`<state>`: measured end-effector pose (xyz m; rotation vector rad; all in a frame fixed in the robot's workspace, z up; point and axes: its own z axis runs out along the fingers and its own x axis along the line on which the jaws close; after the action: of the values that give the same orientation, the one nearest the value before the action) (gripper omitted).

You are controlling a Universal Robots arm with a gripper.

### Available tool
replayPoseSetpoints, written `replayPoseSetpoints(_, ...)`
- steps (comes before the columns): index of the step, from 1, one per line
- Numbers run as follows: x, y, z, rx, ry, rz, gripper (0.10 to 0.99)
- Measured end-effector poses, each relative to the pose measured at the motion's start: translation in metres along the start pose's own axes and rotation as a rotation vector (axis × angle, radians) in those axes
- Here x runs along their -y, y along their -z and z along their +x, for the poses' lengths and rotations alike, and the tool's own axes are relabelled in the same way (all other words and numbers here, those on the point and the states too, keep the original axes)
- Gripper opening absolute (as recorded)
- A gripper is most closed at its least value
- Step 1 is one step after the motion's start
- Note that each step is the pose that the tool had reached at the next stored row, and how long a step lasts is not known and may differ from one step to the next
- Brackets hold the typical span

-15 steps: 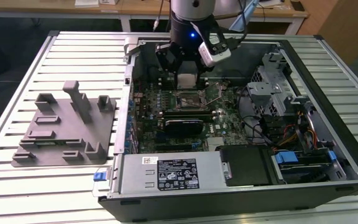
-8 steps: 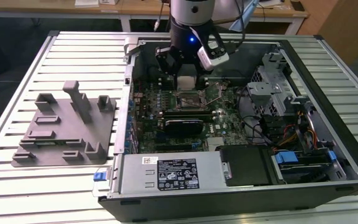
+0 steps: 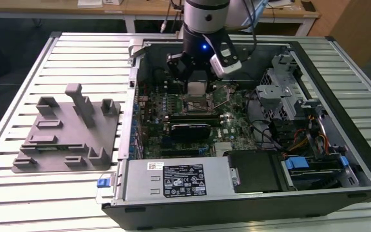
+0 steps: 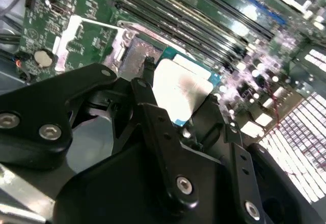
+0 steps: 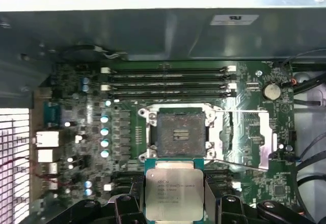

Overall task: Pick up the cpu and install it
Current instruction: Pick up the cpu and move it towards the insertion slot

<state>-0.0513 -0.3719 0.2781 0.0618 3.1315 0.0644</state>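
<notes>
The cpu (image 3: 196,88), a flat square chip with a silver top, is held edge-on between the black fingers of my gripper (image 3: 197,92), which is shut on it. It hangs inside the open computer case, just above the motherboard. In the first wrist view the cpu (image 5: 174,193) sits right beside the open, empty black socket (image 5: 179,130) with its metal frame and raised lever. In the second wrist view the cpu (image 4: 181,89) shows between the fingers (image 4: 147,89), with the socket (image 4: 133,56) beyond it.
A grey plastic holder tray (image 3: 69,135) with upright posts lies on the slatted table at the exterior view's left. Inside the case are memory slots (image 5: 165,81), a drive cage (image 3: 282,92), cables and the power supply (image 3: 172,179). The case wall (image 5: 153,30) rises close behind the socket.
</notes>
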Motion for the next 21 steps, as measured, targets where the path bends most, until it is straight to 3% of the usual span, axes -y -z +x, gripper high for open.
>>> replayPoseSetpoints(4,-0.0011,-0.0060,-0.0123,-0.0085,0.000,0.000,0.545)
replayPoseSetpoints(7,-0.0024,-0.0097,-0.0171,-0.0111,0.000,0.001,0.545)
replayPoseSetpoints(21,-0.0163,-0.0289,-0.0168,-0.0119,0.013,0.000,0.545)
